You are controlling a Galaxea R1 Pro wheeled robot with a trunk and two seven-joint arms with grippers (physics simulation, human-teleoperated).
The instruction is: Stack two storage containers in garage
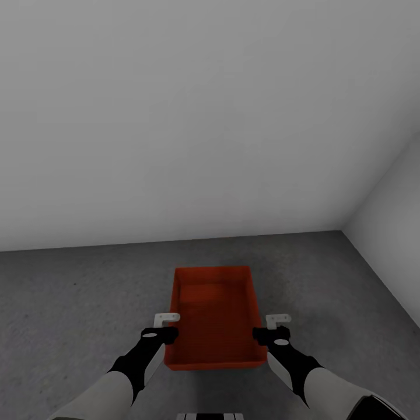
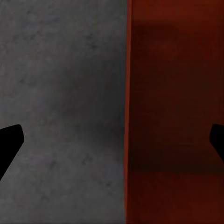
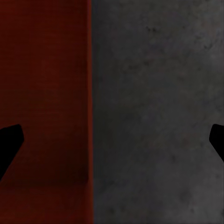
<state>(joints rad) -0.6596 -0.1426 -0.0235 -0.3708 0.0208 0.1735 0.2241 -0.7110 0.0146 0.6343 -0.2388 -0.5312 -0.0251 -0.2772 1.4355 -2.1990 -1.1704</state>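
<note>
Straddling one orange-red storage container (image 1: 214, 318), lower centre on the garage's concrete floor (image 1: 76, 303), my left gripper (image 1: 167, 325) and right gripper (image 1: 271, 326) gape apart around its side walls; second container left to stack

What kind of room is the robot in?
Probably a garage or some bare storage room: rough dark grey concrete floor, plain pale grey walls and no furniture in view, just an orange-red container between the grippers.

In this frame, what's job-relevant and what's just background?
Job-relevant:
- storage container, orange-red, between both arms
- concrete floor under it
- left end effector, straddling the container's left wall, jaws wide
- right end effector, straddling its right wall, jaws wide

Background:
- grey walls
</note>
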